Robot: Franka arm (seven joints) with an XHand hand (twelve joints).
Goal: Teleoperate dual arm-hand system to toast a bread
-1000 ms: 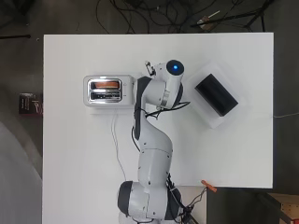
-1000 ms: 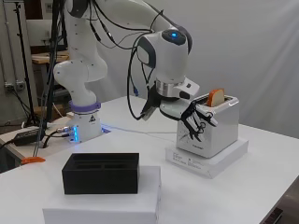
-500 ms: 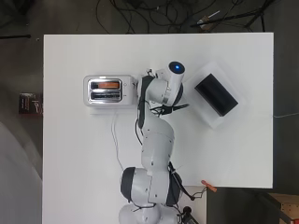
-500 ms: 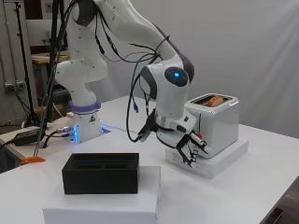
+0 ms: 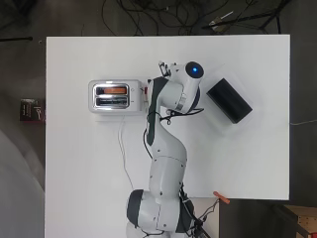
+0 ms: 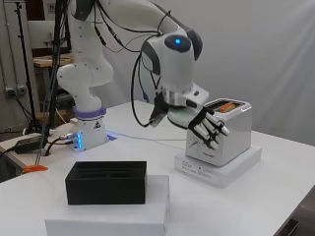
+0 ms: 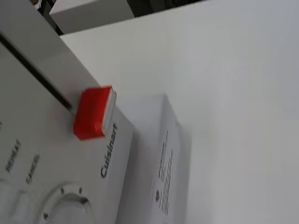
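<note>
We see a white table [image 5: 89, 168] on a dark floor [image 5: 22, 59] strewn with black cables [image 5: 148, 15], and a plain grey wall [image 6: 275, 59] behind.

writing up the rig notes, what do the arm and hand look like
The arm is glossy white with rounded joints, a glowing blue round light near the wrist, a purple band and blue lights at its base, and black cables looped along it. The hand is white with black finger joints.
</note>
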